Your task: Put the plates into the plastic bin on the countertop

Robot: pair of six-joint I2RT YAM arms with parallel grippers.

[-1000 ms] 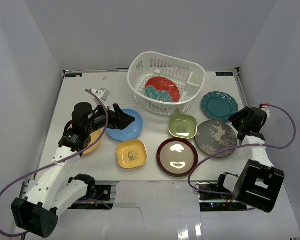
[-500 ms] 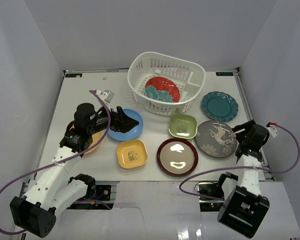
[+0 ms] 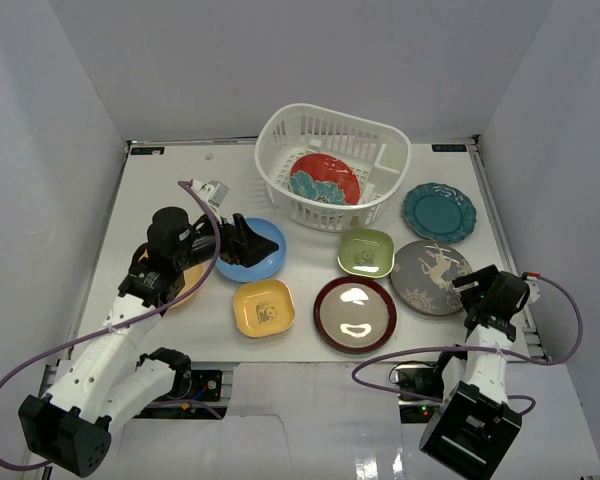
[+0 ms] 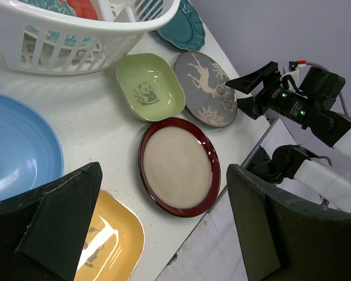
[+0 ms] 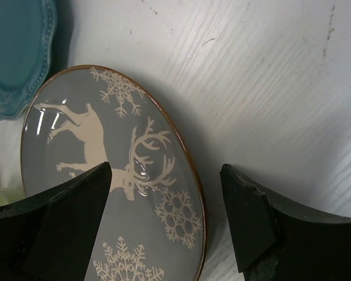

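Observation:
The white plastic bin point(image 3: 330, 215) stands at the back of the countertop point(image 3: 170, 185) with a red patterned plate point(image 3: 325, 178) inside. My left gripper point(image 3: 265, 243) hangs open over the light blue plate point(image 3: 242, 262), holding nothing. In the left wrist view its jaws point(image 4: 164, 222) frame the maroon-rimmed plate point(image 4: 178, 167) and the yellow plate point(image 4: 105, 240). My right gripper point(image 3: 470, 290) is open at the near right rim of the grey deer plate point(image 5: 105, 175). One finger is over that plate, the other over bare table, and the rim lies between them.
A green plate point(image 3: 365, 251) and a teal scalloped plate point(image 3: 438, 211) lie right of centre. An orange-yellow plate point(image 3: 185, 290) is mostly hidden under my left arm. Grey walls close in the sides and back. The dark rail runs along the right edge point(image 3: 502, 230).
The right arm swung back toward the near edge, from beside the teal plate to the grey plate's near rim, and its jaws widened. The left arm barely moved.

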